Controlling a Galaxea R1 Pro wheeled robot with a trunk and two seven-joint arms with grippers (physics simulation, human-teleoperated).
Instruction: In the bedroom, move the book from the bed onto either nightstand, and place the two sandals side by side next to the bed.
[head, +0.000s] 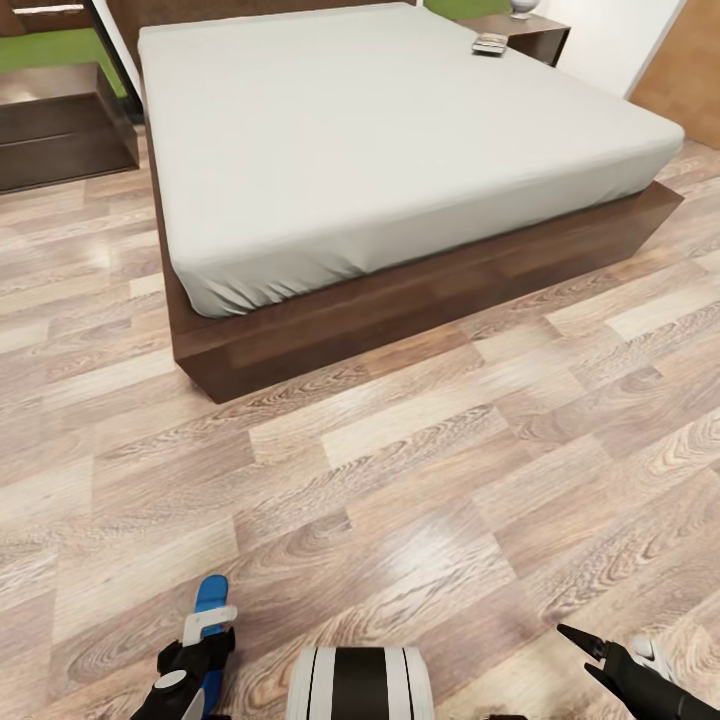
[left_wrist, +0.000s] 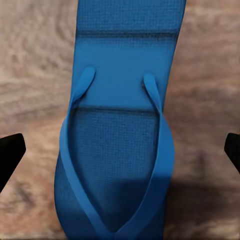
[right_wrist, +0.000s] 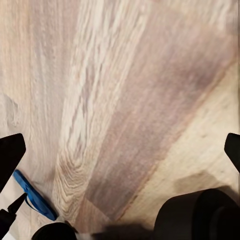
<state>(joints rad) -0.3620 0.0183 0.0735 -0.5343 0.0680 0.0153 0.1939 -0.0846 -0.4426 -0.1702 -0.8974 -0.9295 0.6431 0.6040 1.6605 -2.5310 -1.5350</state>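
Directly under the left gripper (left_wrist: 120, 150) a bright-blue sandal (left_wrist: 120, 125) is lying flat on the wood-plank floor (head: 420, 470), strap side up, and the jaws are standing wide apart on either side of it, not touching, apparently lining up for a grasp across the sole. From the head view that sandal is poking out beyond the left gripper, well short of the bed (head: 380, 150). Over on the other side, the right gripper (head: 590, 655) is hanging above bare planks with its jaws also spread, holding nothing, probably waiting its turn. Far off, the book (head: 490, 44) is sitting on the mattress corner just beside the nightstand (head: 530, 38), still to be moved
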